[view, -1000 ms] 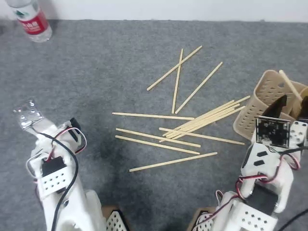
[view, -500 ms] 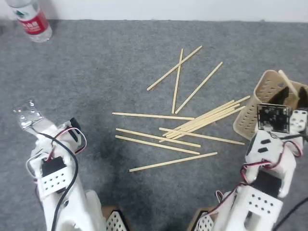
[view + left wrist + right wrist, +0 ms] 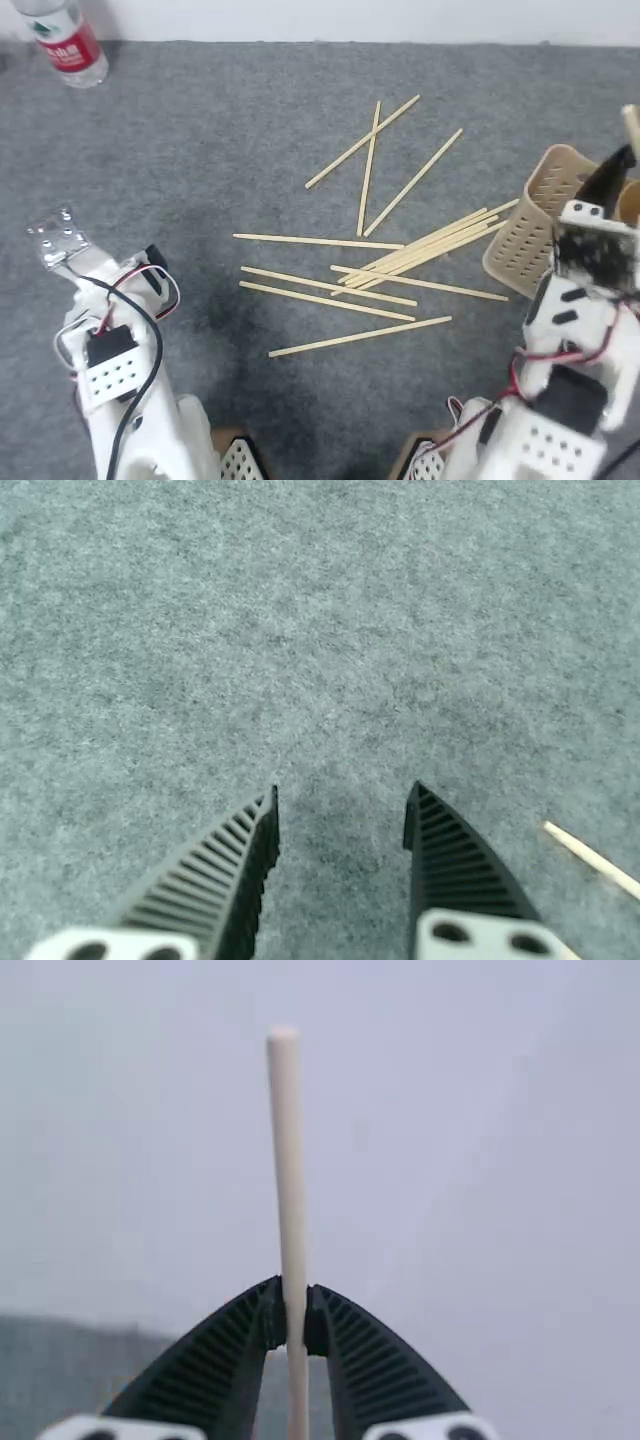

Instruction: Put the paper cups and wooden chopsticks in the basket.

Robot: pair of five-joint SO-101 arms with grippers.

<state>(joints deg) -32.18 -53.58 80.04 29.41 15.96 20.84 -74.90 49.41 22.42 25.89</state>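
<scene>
Several wooden chopsticks (image 3: 340,290) lie scattered on the grey carpet at mid-table. A beige slotted basket (image 3: 535,225) stands at the right. My right gripper (image 3: 293,1315) is shut on one wooden chopstick (image 3: 288,1160), held upright; in the high view the right gripper (image 3: 612,175) is above the basket and the chopstick's tip (image 3: 632,122) pokes up at the right edge. My left gripper (image 3: 340,810) is open over bare carpet at the left, with a chopstick end (image 3: 590,858) just off to its side.
A plastic water bottle (image 3: 65,40) lies at the far left corner. A pale wall runs along the carpet's far edge. The left arm's base (image 3: 110,360) stands at the near left.
The right arm has tilted upward and shifted right, lifting the held chopstick higher above the basket. The left arm has not moved.
</scene>
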